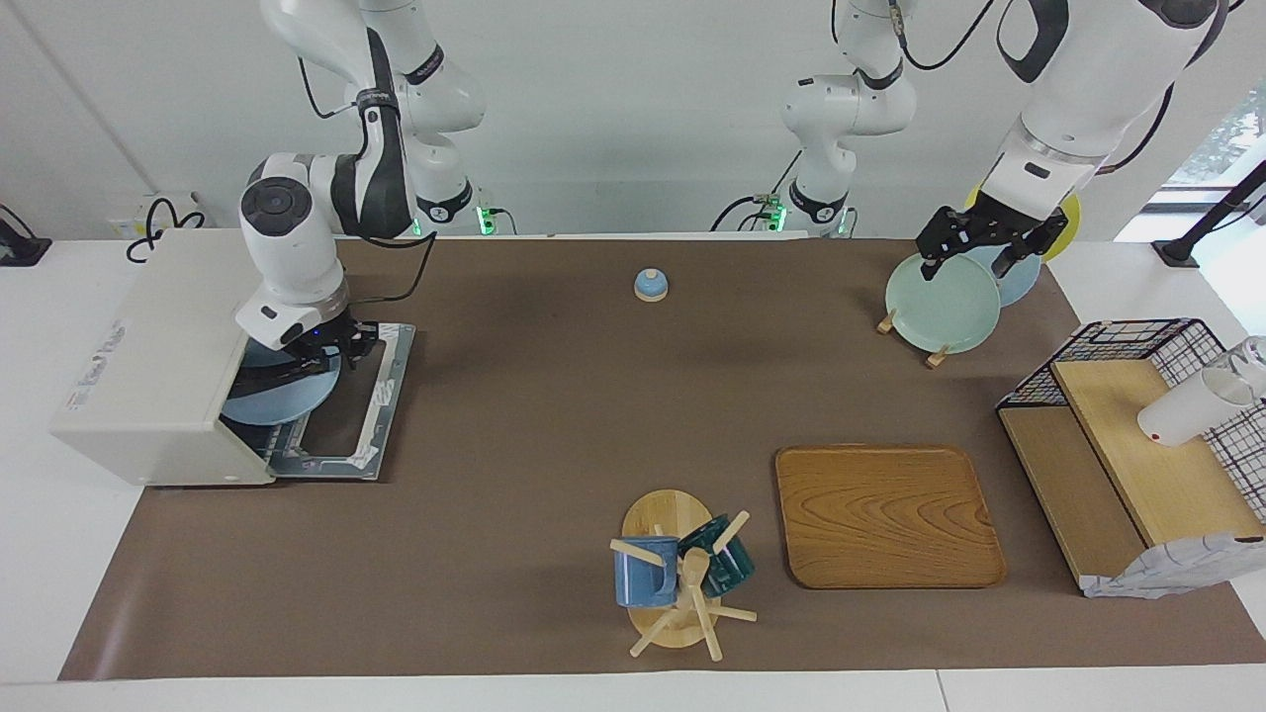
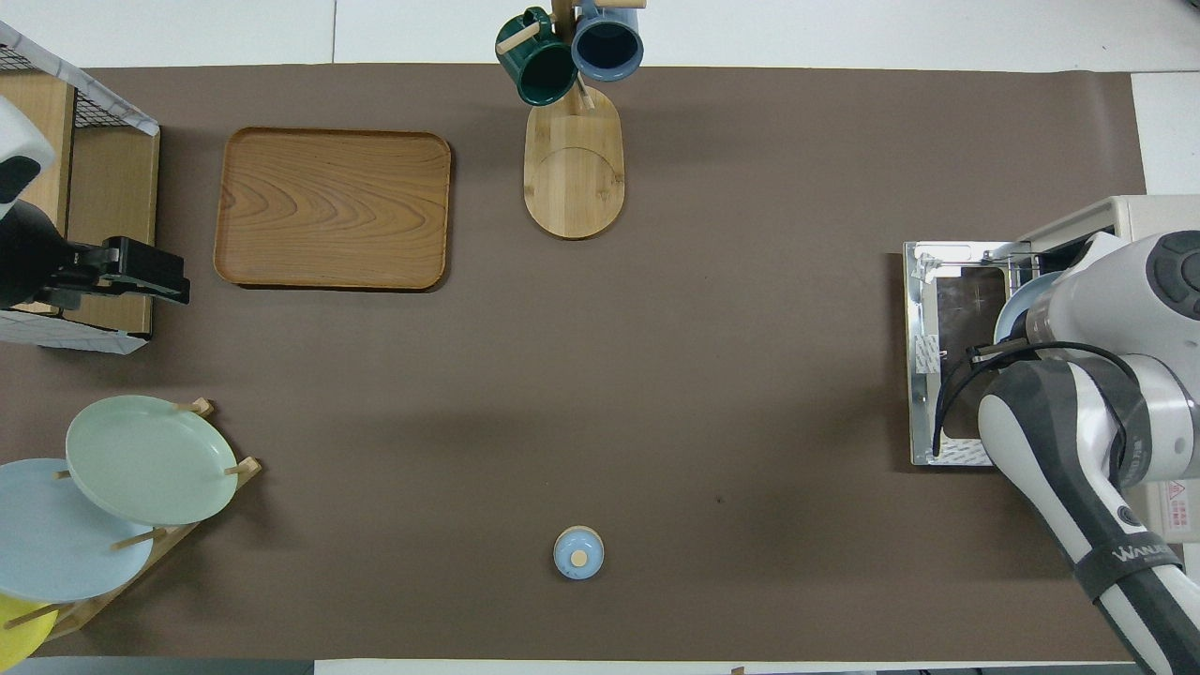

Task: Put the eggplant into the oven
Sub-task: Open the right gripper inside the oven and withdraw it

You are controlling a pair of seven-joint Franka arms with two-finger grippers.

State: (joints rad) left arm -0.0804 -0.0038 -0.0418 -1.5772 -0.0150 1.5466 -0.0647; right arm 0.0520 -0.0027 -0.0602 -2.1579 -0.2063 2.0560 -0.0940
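Note:
The off-white oven (image 1: pixel 148 366) stands at the right arm's end of the table, its glass door (image 1: pixel 366 415) folded down flat. A light blue plate (image 1: pixel 272 400) sits in the oven mouth, half inside. A slim dark curved thing, which looks like the eggplant (image 1: pixel 287 374), lies across the plate. My right gripper (image 1: pixel 321 354) is low over the plate's edge, just above the open door. In the overhead view the right wrist hides it, and only a sliver of the plate (image 2: pixel 1011 309) shows. My left gripper (image 1: pixel 974 255) hangs near the wire basket and waits.
A rack with green, blue and yellow plates (image 1: pixel 940 302) stands at the left arm's end. A wire basket with wooden shelves (image 1: pixel 1137 445), a wooden tray (image 1: pixel 885 514), a mug tree with two mugs (image 1: pixel 678 574) and a small blue knob-lidded piece (image 1: pixel 650 285) are also on the brown mat.

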